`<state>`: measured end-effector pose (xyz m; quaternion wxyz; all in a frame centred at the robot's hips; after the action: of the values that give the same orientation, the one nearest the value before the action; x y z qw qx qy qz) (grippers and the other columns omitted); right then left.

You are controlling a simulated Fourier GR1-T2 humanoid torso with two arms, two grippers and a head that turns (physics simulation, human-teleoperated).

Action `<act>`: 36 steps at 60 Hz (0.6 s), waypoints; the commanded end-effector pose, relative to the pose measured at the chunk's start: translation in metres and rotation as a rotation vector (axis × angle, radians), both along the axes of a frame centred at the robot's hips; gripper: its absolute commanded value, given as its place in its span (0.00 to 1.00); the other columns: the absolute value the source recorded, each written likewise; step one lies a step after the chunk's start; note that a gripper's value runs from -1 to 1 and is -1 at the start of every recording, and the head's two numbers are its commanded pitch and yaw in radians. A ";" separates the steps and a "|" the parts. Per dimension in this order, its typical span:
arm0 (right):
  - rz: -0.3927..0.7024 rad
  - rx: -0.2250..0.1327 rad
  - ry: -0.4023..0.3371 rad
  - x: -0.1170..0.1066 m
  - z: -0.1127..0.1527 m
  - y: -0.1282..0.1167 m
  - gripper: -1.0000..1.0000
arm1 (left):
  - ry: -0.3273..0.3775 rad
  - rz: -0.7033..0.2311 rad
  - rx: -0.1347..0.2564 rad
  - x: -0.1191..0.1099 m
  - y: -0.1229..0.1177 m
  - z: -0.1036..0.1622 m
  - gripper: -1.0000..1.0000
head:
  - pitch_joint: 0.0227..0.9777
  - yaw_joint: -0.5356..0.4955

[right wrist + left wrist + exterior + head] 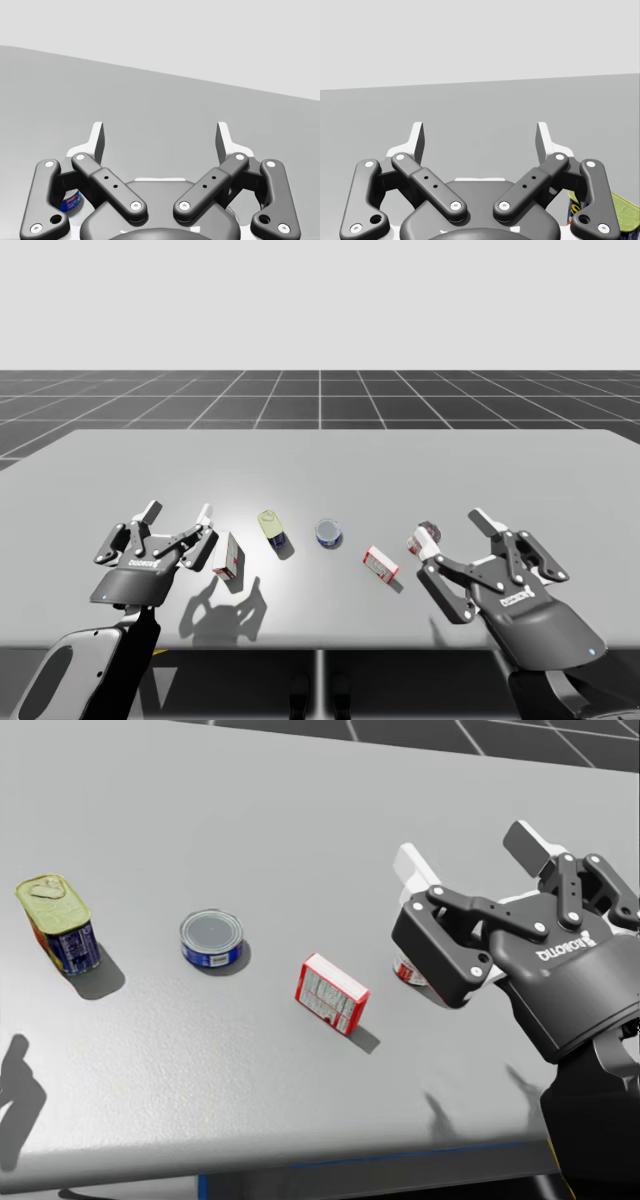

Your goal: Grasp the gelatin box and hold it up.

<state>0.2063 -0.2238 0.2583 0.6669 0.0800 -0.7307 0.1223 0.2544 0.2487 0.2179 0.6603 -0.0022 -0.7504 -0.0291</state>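
Note:
Two red and white boxes lie on the grey table. One box (380,563) (332,993) stands on edge just left of my right gripper (452,530) (470,850) (160,137), which hovers open with nothing between its fingers. The other box (228,557) stands on edge right beside my left gripper (176,512) (480,137), which is also open and holds nothing. I cannot tell which of the two is the gelatin box. Both grippers are apart from the boxes.
Between the boxes stand a yellow-topped rectangular tin (273,530) (58,923) (620,215) and a low round blue can (329,533) (211,938). A red-labelled can (428,533) (408,972) sits half hidden under my right gripper. The table's front edge (300,1160) is close.

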 end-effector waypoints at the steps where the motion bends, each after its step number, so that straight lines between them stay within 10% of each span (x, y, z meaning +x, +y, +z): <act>1: 0.095 -0.033 0.039 -0.035 -0.015 0.005 0.00 | -0.002 0.001 0.002 -0.001 0.000 0.000 0.00 | 0.88 0.30; 18: 0.235 -0.085 0.112 -0.064 -0.064 0.013 0.00 | -0.003 0.005 0.009 -0.001 -0.001 -0.001 0.00 | 0.88 0.29; 36: 0.205 -0.089 0.192 -0.042 -0.111 0.023 0.00 | -0.006 0.008 0.016 -0.001 -0.002 -0.001 0.00 | 0.89 0.30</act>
<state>0.1562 -0.2071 0.1719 0.7099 0.1402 -0.6559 0.2148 0.2533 0.2473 0.2169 0.6587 0.0048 -0.7517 -0.0319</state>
